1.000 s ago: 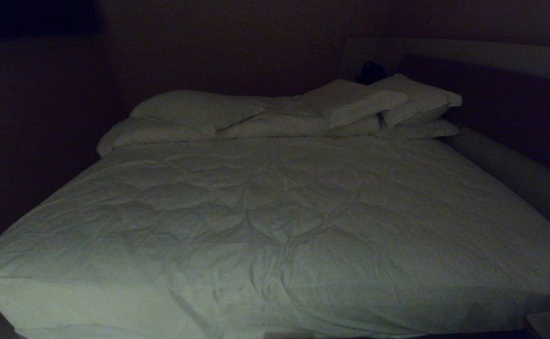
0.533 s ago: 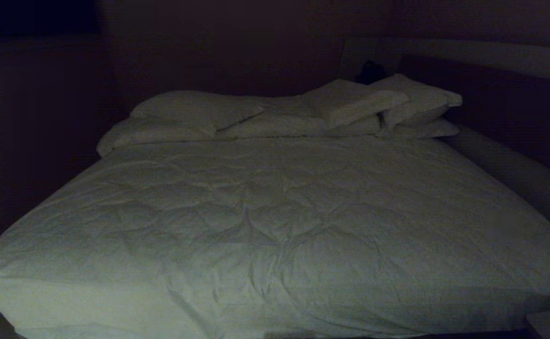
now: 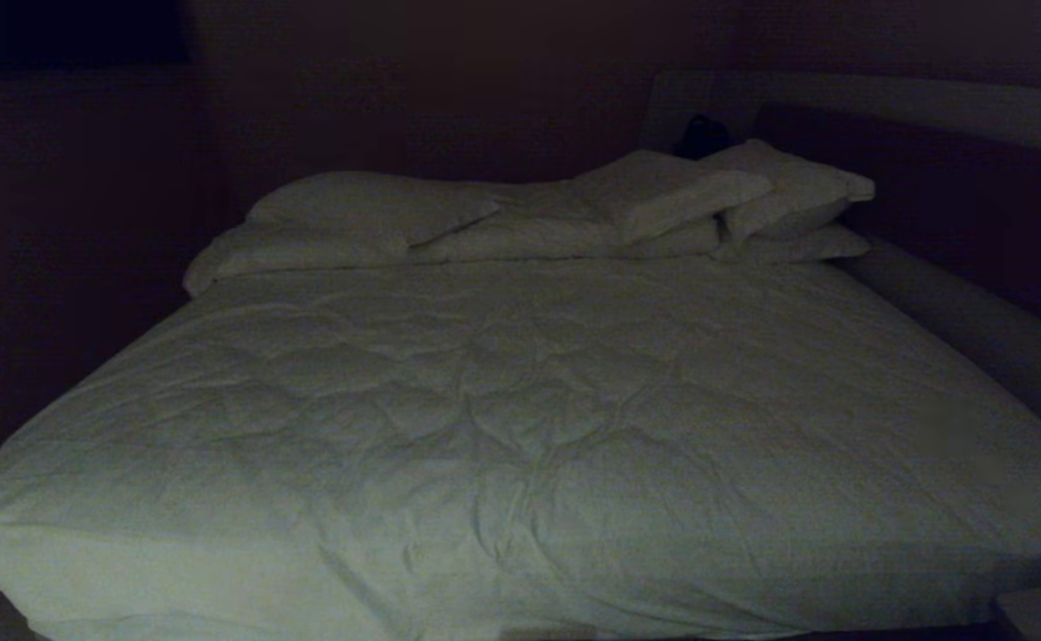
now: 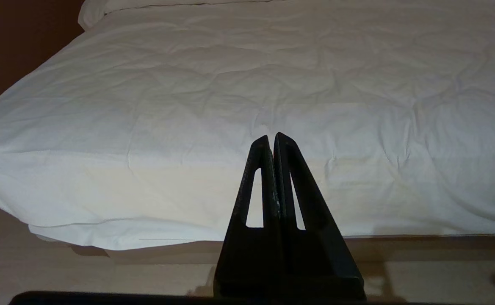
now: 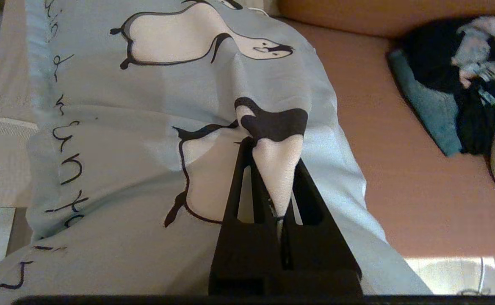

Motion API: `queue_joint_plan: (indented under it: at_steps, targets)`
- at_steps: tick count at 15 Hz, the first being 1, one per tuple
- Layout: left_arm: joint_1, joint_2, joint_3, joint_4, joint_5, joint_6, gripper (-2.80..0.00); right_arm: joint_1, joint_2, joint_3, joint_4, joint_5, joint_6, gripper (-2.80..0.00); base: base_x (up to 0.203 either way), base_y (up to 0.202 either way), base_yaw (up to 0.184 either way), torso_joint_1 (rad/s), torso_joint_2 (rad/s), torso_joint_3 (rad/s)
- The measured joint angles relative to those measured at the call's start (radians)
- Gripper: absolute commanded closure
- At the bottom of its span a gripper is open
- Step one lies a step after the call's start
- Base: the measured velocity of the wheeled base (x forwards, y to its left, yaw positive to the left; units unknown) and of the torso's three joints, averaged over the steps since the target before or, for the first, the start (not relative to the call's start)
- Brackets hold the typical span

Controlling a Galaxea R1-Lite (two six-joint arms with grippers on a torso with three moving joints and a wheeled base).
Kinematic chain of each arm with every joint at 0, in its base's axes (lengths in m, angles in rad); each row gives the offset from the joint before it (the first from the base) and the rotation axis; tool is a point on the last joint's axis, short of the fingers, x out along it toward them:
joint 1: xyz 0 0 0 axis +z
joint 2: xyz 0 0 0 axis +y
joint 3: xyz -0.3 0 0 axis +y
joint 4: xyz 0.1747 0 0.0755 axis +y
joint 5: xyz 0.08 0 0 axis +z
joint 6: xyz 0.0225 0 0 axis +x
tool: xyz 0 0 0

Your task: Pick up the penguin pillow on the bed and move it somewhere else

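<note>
Pinching a fold of the penguin pillow (image 5: 154,140), the right gripper (image 5: 272,169) is squeezing the cloth tight between its black fingers (image 5: 241,190). The pillow is hanging over a brown surface (image 5: 383,169), near a dark pile of clothes (image 5: 454,97). The left gripper (image 4: 272,137) is pressing its fingers together on nothing, near the bed (image 4: 145,106).

The rectangular grey-blue penguin-printed pillow (image 5: 154,140) runs past the right wrist view's edges, so its handwritten black lettering is only partly readable. A pinched fold of its fabric hides the inner faces of the black right gripper (image 5: 272,148). The dark heap of clothing (image 5: 463,80) is cut off at the frame's edge. In the head view the small black object (image 3: 701,138) behind the plain white pillows (image 3: 573,214) is too dim to identify.
</note>
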Motion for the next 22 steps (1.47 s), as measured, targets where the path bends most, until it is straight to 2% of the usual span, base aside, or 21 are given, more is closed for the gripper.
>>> queue_joint_plan:
  at_steps: [9, 15, 22]
  targets:
    - [0.000, 0.000, 0.000, 0.000, 0.000, 0.000, 0.00, -0.171, 0.042, -0.033, -0.002, 0.182, -0.143, 0.00, 0.000, 0.000, 0.000, 0.000, 0.00, 0.000]
    - [0.000, 0.000, 0.000, 0.000, 0.000, 0.000, 0.00, -0.261, -0.002, -0.043, -0.001, 0.226, -0.207, 0.00, 0.000, 0.000, 0.000, 0.000, 0.00, 0.000]
    - [0.000, 0.000, 0.000, 0.000, 0.000, 0.001, 0.00, -0.414, 0.099, -0.105, 0.014, 0.333, -0.294, 0.00, 0.000, 0.000, 0.000, 0.000, 0.00, 0.000]
